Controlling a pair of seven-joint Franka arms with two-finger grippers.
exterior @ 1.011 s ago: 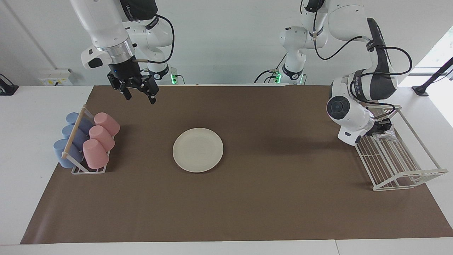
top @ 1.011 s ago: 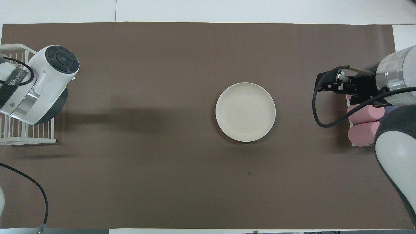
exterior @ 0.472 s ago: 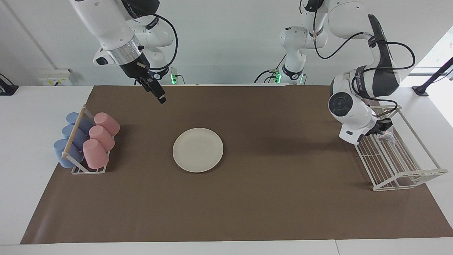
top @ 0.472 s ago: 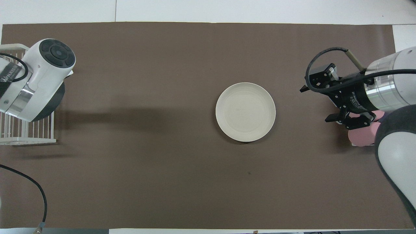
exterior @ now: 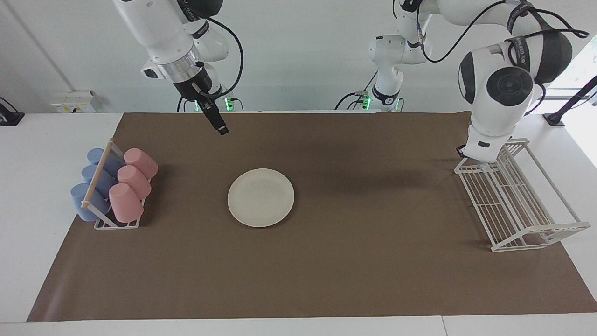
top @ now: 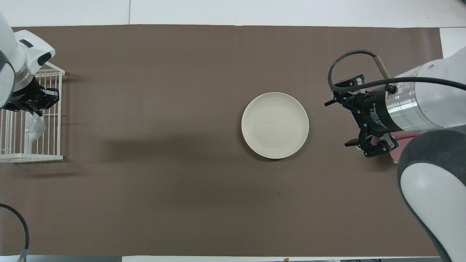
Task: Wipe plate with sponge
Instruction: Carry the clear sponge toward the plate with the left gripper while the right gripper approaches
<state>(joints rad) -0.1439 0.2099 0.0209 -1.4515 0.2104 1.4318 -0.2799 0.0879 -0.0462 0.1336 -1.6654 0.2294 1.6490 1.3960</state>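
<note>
The cream-white plate point(exterior: 260, 198) point(top: 275, 125) lies flat on the brown mat, mid-table. In the overhead view my left gripper point(top: 36, 113) hangs over the white wire rack point(top: 22, 157), shut on the sponge point(top: 35, 128), a shiny crinkled wad dangling from its fingertips. In the facing view the left arm's wrist hides both that gripper and the sponge. My right gripper point(exterior: 221, 129) point(top: 340, 123) is open with nothing in it. It hovers over the mat between the plate and the cup rack.
A white wire rack point(exterior: 541, 231) stands at the left arm's end of the mat. At the right arm's end a small rack holds pink cups point(exterior: 126, 203) and blue cups point(exterior: 84, 200) lying on their sides.
The left gripper closed on the sponge in the wire rack and rose with it. The right gripper turned and shifted a little toward the plate, staying open.
</note>
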